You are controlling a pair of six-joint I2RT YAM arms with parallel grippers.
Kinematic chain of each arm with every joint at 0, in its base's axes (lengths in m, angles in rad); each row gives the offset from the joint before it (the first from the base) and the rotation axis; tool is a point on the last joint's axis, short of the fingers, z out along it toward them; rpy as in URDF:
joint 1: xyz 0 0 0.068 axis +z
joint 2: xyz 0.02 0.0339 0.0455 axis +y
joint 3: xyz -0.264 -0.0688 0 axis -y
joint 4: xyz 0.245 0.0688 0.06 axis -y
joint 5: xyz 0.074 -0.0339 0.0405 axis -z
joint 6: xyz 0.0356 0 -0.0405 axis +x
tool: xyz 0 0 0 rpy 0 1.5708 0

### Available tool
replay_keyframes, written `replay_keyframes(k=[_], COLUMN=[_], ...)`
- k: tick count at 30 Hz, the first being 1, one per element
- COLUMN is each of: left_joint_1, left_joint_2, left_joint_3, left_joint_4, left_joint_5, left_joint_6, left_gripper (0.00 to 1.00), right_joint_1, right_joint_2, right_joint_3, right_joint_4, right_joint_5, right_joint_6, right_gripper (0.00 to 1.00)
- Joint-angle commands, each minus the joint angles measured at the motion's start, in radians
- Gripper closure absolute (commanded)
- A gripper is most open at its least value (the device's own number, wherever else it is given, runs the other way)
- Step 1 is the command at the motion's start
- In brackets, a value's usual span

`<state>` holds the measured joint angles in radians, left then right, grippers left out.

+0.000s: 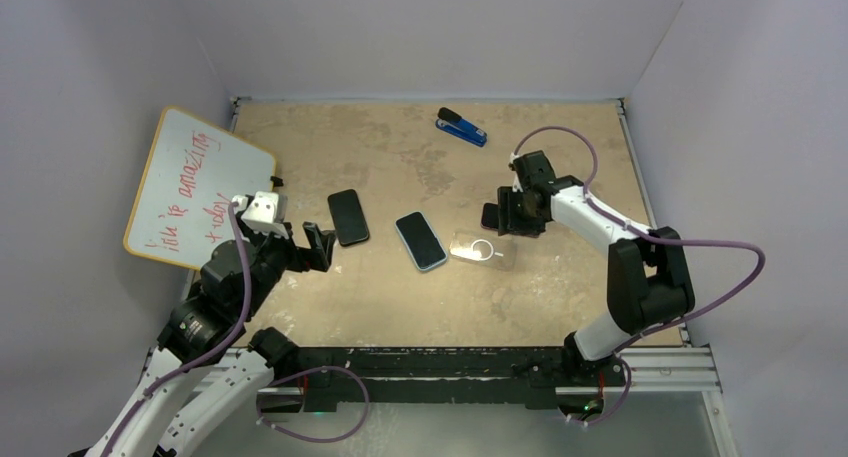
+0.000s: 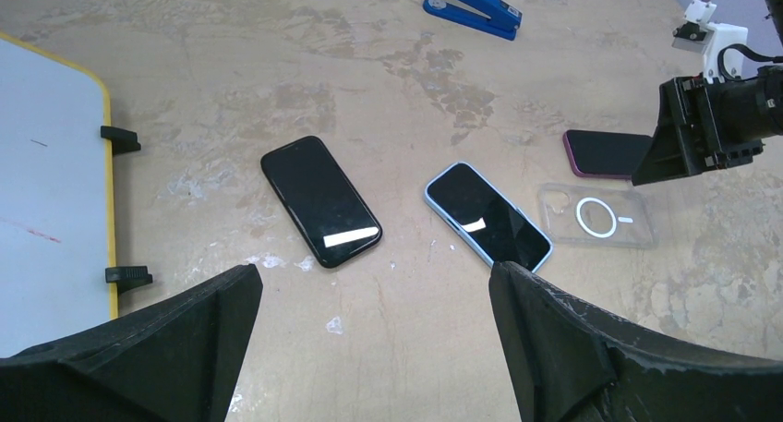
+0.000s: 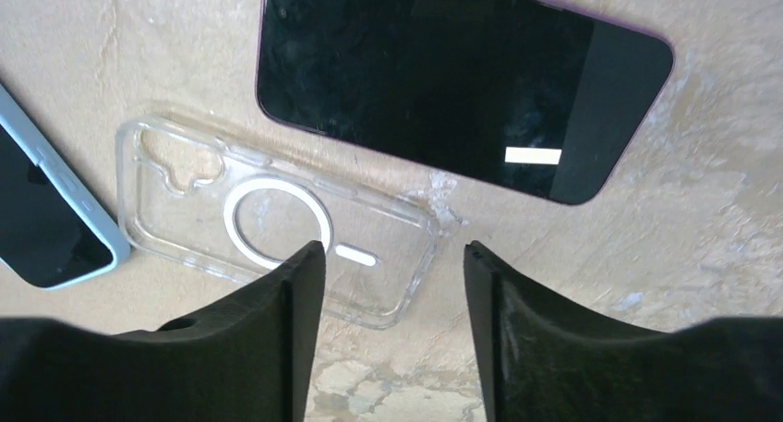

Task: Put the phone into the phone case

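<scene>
The clear phone case with a white ring lies flat at mid-table and also shows in the right wrist view. A purple-edged phone lies screen up just beyond it. A blue-edged phone lies left of the case, and a black phone lies further left. My right gripper is open and empty, hovering over the case's right end and the purple phone; its own view shows the same. My left gripper is open and empty, near the black phone.
A blue stapler lies at the back of the table. A whiteboard with red writing leans at the left edge. Grey walls close in the table on three sides.
</scene>
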<state>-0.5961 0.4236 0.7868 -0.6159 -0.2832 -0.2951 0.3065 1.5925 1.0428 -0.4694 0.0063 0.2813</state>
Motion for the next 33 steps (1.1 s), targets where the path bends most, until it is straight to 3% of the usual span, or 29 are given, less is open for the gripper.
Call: replay_keyframes(k=[1, 16, 26, 29, 33], left_joint_1=[0.002, 0.002, 0.001, 0.001, 0.001], left_joint_2=[-0.011, -0.016, 0.005, 0.031, 0.075], left_joint_3=[-0.015, -0.017, 0.004, 0.027, 0.029], left_joint_4=[0.038, 0.039, 0.033, 0.003, 0.020], left_joint_5=[0.012, 0.015, 0.051, 0.061, 0.180], left_joint_6=[0.008, 0.010, -0.013, -0.079, -0.172], left_gripper=[0.00, 0.00, 0.00, 0.00, 0.00], right_joint_1=[-0.001, 0.029, 0.124, 0.157, 0.169], right_joint_2=[-0.051, -0.019, 0.003, -0.006, -0.008], right_joint_3=[-0.043, -0.140, -0.174, -0.178, -0.197], right_joint_4=[-0.006, 0.055, -0.045, -0.067, -0.084], right_joint_5=[-0.030, 0.081, 0.255, 0.281, 0.292], right_joint_6=[0.026, 0.224, 0.371, 0.407, 0.435], right_gripper=[0.45, 0.67, 0.81, 0.90, 0.91])
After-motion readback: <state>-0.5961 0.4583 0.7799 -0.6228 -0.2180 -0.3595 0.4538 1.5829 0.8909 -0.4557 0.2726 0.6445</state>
